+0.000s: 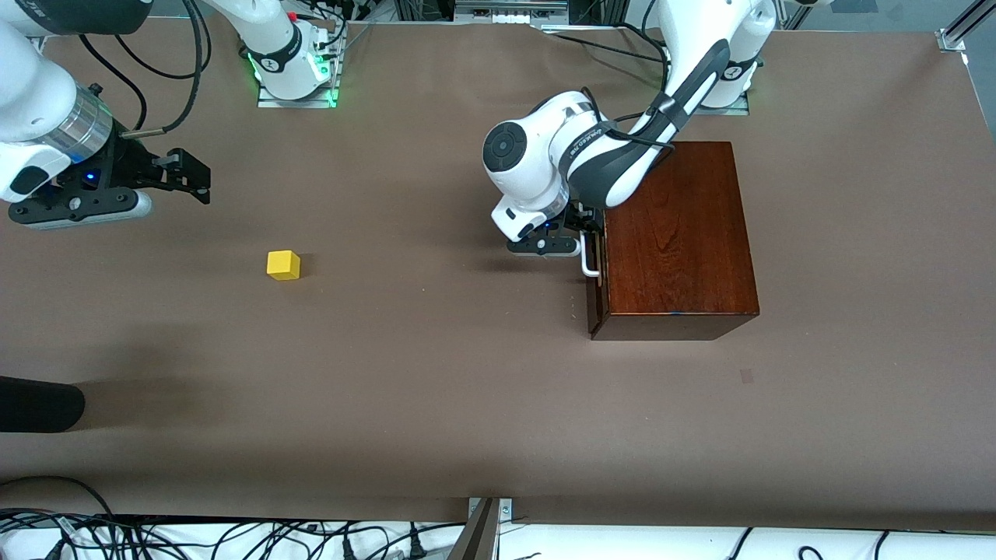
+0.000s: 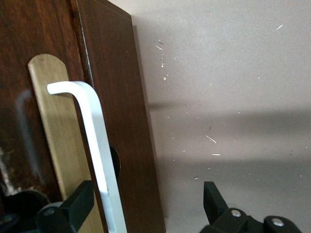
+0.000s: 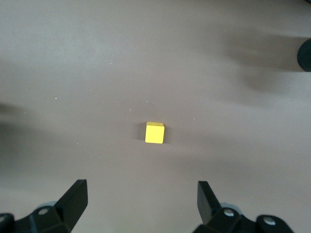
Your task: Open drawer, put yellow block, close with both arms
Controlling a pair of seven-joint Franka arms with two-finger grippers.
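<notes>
A dark wooden box [image 1: 675, 241] sits on the brown table [image 1: 436, 404] toward the left arm's end, its drawer [image 2: 114, 121] apparently shut or nearly so. The left gripper [image 2: 148, 206] is at the drawer front with its fingers spread wide, one on each side of the white loop handle [image 2: 99, 155], gripping nothing yet. The main risk, as I judge it, is the fingers closing off-centre and slipping off the thin handle, or a crooked pull dragging the whole box instead of sliding the drawer out. The yellow block [image 1: 283, 264] lies on bare table well apart from the box, toward the right arm's end. The right gripper [image 3: 141, 204] hangs above the table near it, wide open and empty, waiting. Counted: one box, one drawer, one handle, one yellow block, two arms.
</notes>
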